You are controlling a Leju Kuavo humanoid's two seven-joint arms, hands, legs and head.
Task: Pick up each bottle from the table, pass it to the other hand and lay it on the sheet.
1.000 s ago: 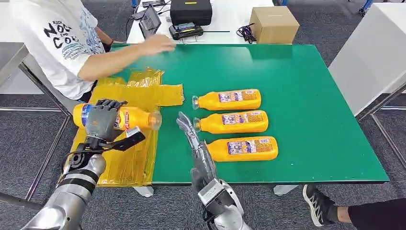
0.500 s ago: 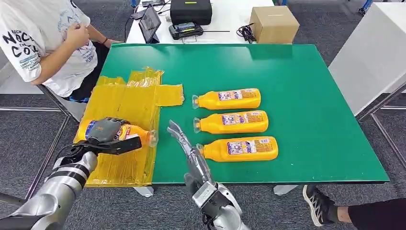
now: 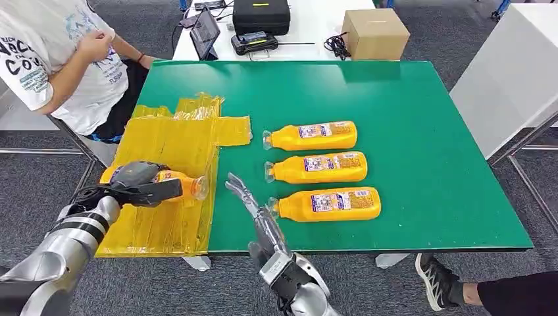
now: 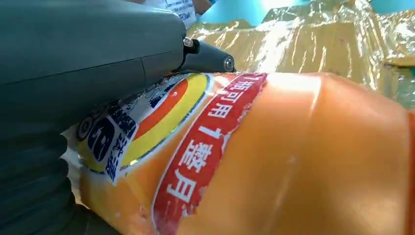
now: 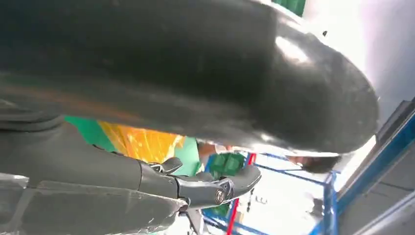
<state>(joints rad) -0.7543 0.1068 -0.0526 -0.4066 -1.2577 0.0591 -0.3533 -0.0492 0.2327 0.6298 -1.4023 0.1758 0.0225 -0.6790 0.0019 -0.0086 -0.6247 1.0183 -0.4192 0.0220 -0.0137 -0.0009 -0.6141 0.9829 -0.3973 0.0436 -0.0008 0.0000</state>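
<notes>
Bottle (image 3: 172, 182) number one looks about at the drop-off: the left hand (image 3: 137, 184) is wrapped around its label end and has it low over the yellow sheet (image 3: 172, 141), cap end pointing to 3 o'clock. Can't tell from the head view whether it's touching the plastic or just hovering a hair above it. The left wrist view has the bottle (image 4: 274, 161) jammed right against the palm with crinkled sheet behind it, so the grip is clearly on. No bottle is lying loose on the sheet that I can see.

Right hand (image 3: 253, 201) is empty, fingers stretched out straight and apart, sitting between the sheet's edge and the nearest bottle (image 3: 326, 203) at the table's 6 o'clock side. My guess is it's free to go for that one once the first is let go.

What's left: three bottles in a neat row mid-table, caps toward 9 o'clock, so near one, middle one (image 3: 318, 168) and far one (image 3: 310, 135). All three need the pickup, handover and lay-down.

Around the scene: a person (image 3: 59, 59) sits off the table's 10 o'clock corner, hands pulled in near their chest, clear of the sheet right now. Cardboard box (image 3: 375, 33), black case (image 3: 262, 16) and a tablet (image 3: 205, 31) sit on the white table past 12 o'clock, well out of the way. Only real worry I'd flag is the sheet's far end being bunched up, so a bottle might roll.
</notes>
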